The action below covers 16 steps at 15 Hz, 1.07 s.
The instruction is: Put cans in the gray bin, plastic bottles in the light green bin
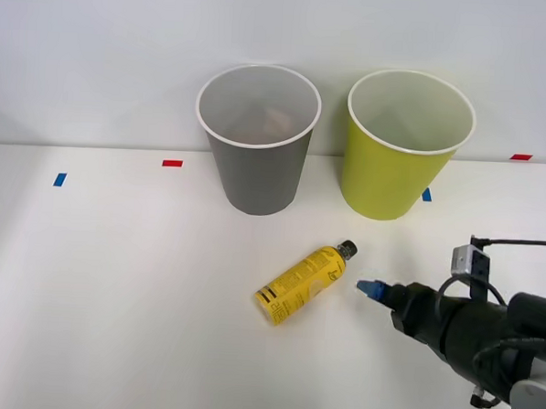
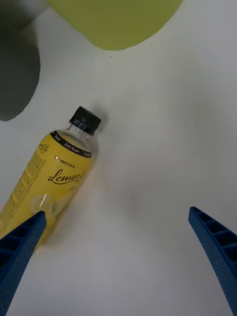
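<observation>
Right gripper point(image 2: 118, 247) spread wide, seemingly just above table point(image 1: 112, 297), beside fallen yellow bottle point(image 1: 304, 281).

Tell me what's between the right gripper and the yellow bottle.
Nothing: in the front view, bare white table separates the right gripper from the yellow bottle.

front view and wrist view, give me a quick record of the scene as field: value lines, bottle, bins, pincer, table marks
bottle: yellow lemon drink bottle, black cap, lying on its side on the white table, cap toward the bins
gray bin: gray bin upright, behind the bottle, to the robot's left of the green one
green bin: light green bin upright, beside the gray bin, apart from it
pincer: right pincer open, blue ribbed fingers spread, holding nothing, bottle near one finger
table marks: red and blue tape bits
task state: bottle not yet binned
</observation>
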{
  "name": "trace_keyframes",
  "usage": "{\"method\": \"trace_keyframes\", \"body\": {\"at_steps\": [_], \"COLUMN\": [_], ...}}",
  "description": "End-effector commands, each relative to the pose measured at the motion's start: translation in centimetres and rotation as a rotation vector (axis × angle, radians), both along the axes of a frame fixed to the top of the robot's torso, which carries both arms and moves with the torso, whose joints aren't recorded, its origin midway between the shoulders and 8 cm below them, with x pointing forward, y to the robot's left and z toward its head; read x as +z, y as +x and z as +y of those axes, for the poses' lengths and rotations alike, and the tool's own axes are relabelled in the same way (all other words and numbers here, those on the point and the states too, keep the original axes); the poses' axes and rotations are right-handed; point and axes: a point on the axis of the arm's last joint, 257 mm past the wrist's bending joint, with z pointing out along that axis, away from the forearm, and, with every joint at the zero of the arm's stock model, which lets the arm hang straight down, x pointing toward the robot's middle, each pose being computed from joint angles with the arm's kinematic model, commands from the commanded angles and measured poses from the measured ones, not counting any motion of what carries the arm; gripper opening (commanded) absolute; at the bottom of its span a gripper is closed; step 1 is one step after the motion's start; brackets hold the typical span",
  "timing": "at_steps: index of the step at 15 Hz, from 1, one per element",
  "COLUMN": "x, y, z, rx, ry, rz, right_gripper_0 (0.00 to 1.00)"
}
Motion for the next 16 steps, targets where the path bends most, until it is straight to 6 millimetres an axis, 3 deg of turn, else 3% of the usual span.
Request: {"method": "trace_keyframes", "body": {"at_steps": [1,5,10,16], "x": [1.3,1.3,-1.0,-2.4], "y": [0.6,-0.2,3.5,5.5], "z": [2.3,4.4,6.9,8.5], "rx": [-0.107,-0.17,-0.291,-0.374], "ry": [0.125,0.145,0.113,0.106], "rz": [0.119,0.252,0.328,0.39], "right_gripper_0": [1.0,1.0,1.0,1.0]}}
